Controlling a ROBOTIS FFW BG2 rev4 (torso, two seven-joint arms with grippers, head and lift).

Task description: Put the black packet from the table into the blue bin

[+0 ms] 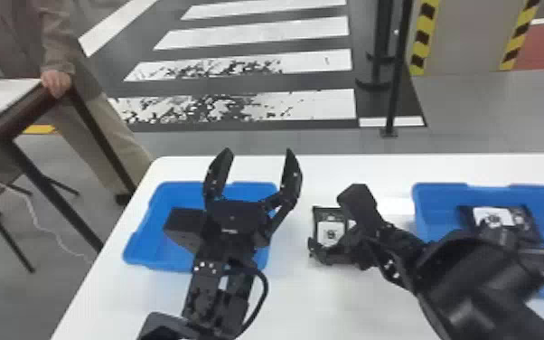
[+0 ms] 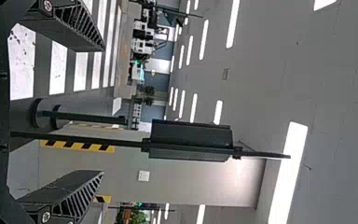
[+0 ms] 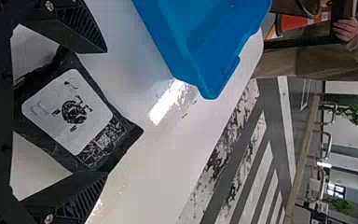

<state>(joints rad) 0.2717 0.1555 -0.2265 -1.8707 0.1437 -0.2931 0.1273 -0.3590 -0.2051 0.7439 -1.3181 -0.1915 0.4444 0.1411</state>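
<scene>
- Half enclosing the black packet (image 3: 67, 112) with the right gripper (image 1: 331, 220), standing wide and not clamping; lying on the table (image 1: 293, 294), inward from its far edge, between both bins.
- Risking a skewed pinch, by closing on a packet lying at an angle to the fingers; then probably twisting or slipping out on lifting.
- Risking crumpling, by squeezing seemingly soft wrapping too hard.
- Risking a snagged rim, by carrying too low.
- Risking a wrong choice, by facing a pair of bins with the task naming just one.
- Counting two blue bins: the left bin (image 1: 147, 255) sitting near the table's left edge, the right bin (image 1: 433, 203) towards its right side.
- Counting two packets: one lying between the fingers, another packet (image 1: 494, 218) resting inside the right bin.
- Counting two grippers, including the left gripper (image 1: 258, 152), hovering by the left bin, spreading wide and holding nothing.
</scene>
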